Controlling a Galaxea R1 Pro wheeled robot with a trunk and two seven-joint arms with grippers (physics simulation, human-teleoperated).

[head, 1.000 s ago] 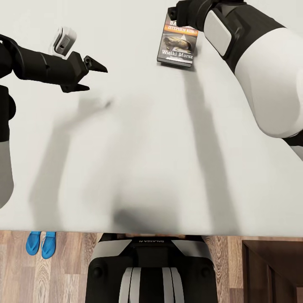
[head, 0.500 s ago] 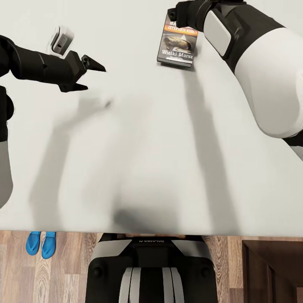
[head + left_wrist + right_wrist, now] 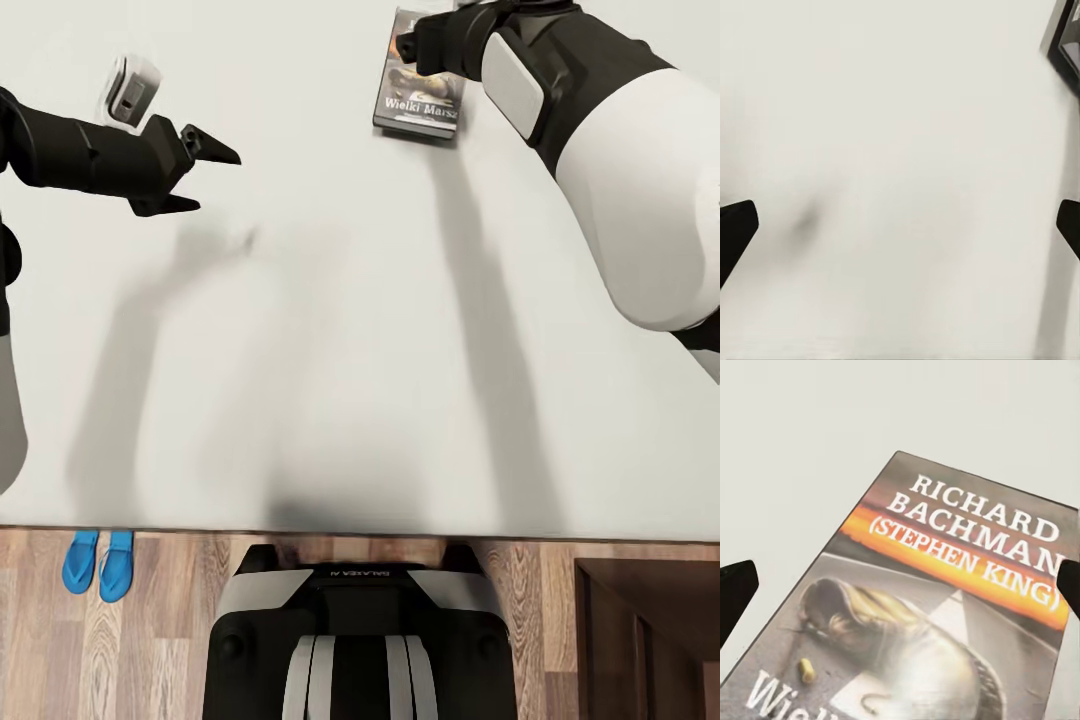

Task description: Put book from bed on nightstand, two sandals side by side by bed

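Note:
The book (image 3: 420, 105) lies flat on the bed's off-white mattress (image 3: 330, 350), at the far side. Its dark cover, orange band and white lettering are large in the right wrist view (image 3: 945, 592). My right gripper (image 3: 425, 45) hovers open over the book's upper half, and its two fingertips (image 3: 736, 589) stand wide apart on either side of the cover. My left gripper (image 3: 215, 182) is open above bare mattress, well to the left of the book. The book's corner (image 3: 1066, 45) shows in the left wrist view. The two blue sandals (image 3: 98, 565) lie side by side on the floor by the bed's near edge.
The wood-plank floor (image 3: 150, 650) runs along the bed's near edge, where my base (image 3: 360, 640) stands. A dark-brown nightstand (image 3: 650, 640) sits at the lower right, next to the bed.
The view has shifted a little away from the bed. My right gripper has come further over the book and now covers its top. My left gripper has drifted slightly left.

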